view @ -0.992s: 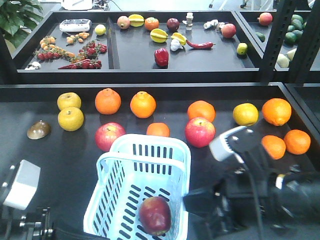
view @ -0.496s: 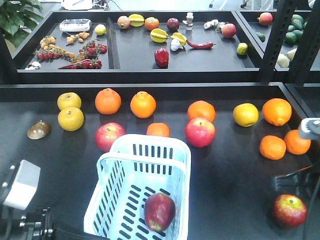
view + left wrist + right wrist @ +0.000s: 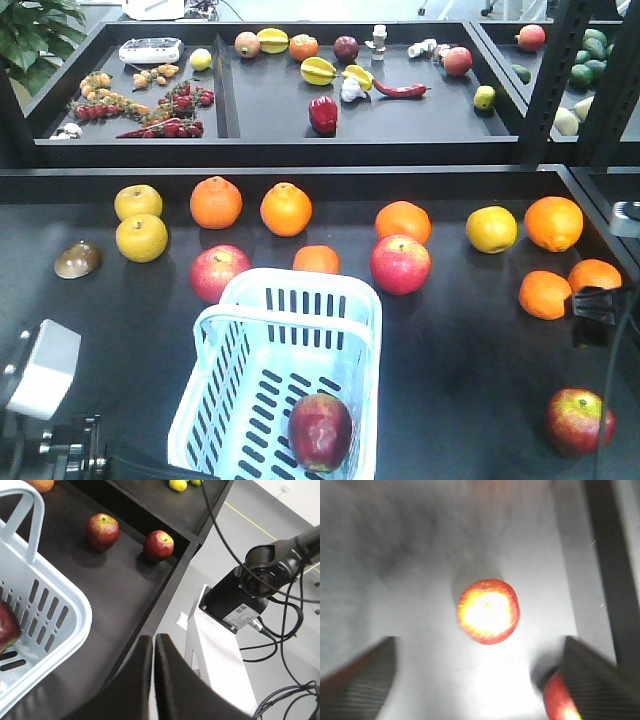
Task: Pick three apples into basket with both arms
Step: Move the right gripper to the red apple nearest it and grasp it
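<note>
One in stock: we log the banked apple (image 3: 320, 432) lying on the floor of the basket (image 3: 205, 400), toward its near end.
Two outstanding: the edge apple (image 3: 158, 545) and the inner apple (image 3: 102, 531) sit close together on the table (image 3: 470, 340), by its right edge and well apart from the basket.
Form: round, so we record no long axis. We judge that any approach angle serves.
Right tool (image 3: 479, 640): fingers spread wide, nothing held. Its own view is blurred, but it shows one loose apple centred between the fingers and ahead of them. A second apple sits at the lower right, just beside one finger.
Left tool (image 3: 153, 640): fingers pressed together, nothing between them. It sits low on the basket's left, well apart from both loose apples.
Deciding relation: both loose apples lie right of the basket, on the right tool's side. We judge the right arm the nearer, with the centred apple already lined up.
Risk: the neighbouring apple may be nudged by the nearby finger.
Not for picking: pinkish apples (image 3: 400, 264) and oranges (image 3: 286, 208) behind the basket.
</note>
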`<state>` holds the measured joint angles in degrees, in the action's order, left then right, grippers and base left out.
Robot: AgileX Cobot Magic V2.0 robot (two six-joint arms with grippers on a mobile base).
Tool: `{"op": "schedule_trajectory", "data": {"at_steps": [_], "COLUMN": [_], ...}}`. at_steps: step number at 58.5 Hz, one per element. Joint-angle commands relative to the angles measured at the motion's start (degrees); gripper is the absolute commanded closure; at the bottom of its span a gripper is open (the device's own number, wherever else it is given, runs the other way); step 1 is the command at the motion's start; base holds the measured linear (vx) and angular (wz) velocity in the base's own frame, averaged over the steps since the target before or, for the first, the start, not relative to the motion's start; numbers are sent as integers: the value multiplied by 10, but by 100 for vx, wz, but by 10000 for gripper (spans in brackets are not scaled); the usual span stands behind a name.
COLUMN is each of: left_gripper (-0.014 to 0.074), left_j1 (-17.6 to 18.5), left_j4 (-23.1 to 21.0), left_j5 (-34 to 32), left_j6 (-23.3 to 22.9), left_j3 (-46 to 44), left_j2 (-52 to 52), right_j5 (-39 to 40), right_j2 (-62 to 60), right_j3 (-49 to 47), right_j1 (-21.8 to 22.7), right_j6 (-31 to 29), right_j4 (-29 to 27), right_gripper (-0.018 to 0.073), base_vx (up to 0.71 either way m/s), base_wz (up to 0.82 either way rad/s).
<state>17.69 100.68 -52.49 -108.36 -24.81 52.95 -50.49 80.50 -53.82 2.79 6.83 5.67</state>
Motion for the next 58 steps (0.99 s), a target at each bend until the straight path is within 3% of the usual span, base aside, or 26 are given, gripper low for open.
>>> {"op": "schedule_trajectory", "data": {"at_steps": [1, 24, 58], "left_gripper": [602, 602, 602], "left_j1": [0, 0, 0], "left_j4": [11, 11, 11], "left_j5": [-1, -1, -1], "left_j6": [0, 0, 0], "left_j3": [-17, -17, -17], "left_j2": [-7, -7, -7], "right_j5": [-10, 5, 18], "right_j2": [49, 205, 285], "right_j3": [-49, -89, -89], "right_j1": [8, 8, 8], "right_j6": [-20, -15, -2], "right_j4": [-2, -2, 24], "right_gripper": [-158, -124, -102], "base_vx": [0, 0, 0], "base_wz": [0, 0, 0]}}
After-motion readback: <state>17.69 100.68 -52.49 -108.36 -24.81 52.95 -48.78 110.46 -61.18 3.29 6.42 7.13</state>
